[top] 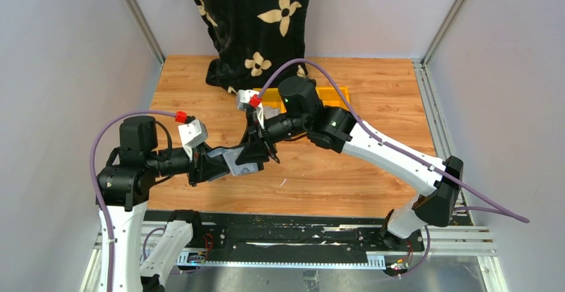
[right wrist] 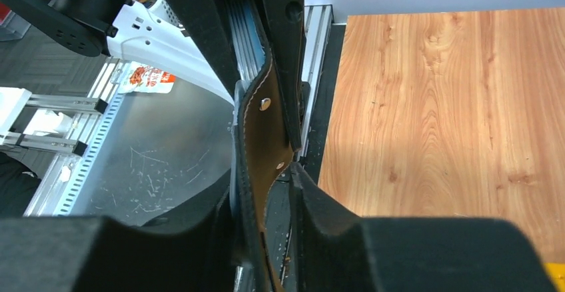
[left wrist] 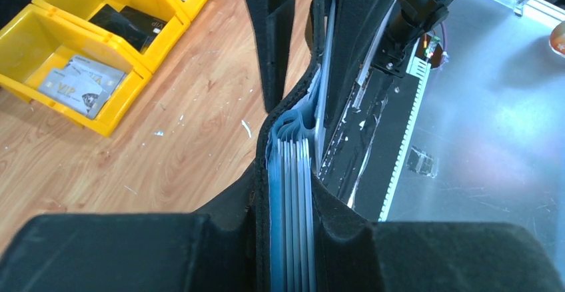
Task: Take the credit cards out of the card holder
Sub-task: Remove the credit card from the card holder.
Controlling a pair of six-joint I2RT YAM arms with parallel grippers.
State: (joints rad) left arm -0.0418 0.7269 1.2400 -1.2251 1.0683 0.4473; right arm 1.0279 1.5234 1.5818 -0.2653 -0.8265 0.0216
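My left gripper holds the black card holder (top: pixel 244 162) in the air over the table's near middle. In the left wrist view its grey-blue slot leaves (left wrist: pixel 293 172) run edge-on between my fingers, and my left gripper (left wrist: pixel 286 189) is shut on them. I cannot pick out single cards among the leaves. In the right wrist view the holder's brown-lined flap (right wrist: pixel 261 139) with its snap stud stands between the fingers of my right gripper (right wrist: pixel 265 185), which is part open around it. A silvery-grey credit card (left wrist: pixel 80 85) lies in a yellow bin (left wrist: pixel 40 22).
The yellow bins (top: pixel 331 96) stand at the back centre behind the right arm; one holds a black slab (left wrist: pixel 126 25). A black cloth with beige flowers (top: pixel 260 19) hangs at the back. Grey walls and metal rails (top: pixel 426 92) bound the wooden table (top: pixel 373 185).
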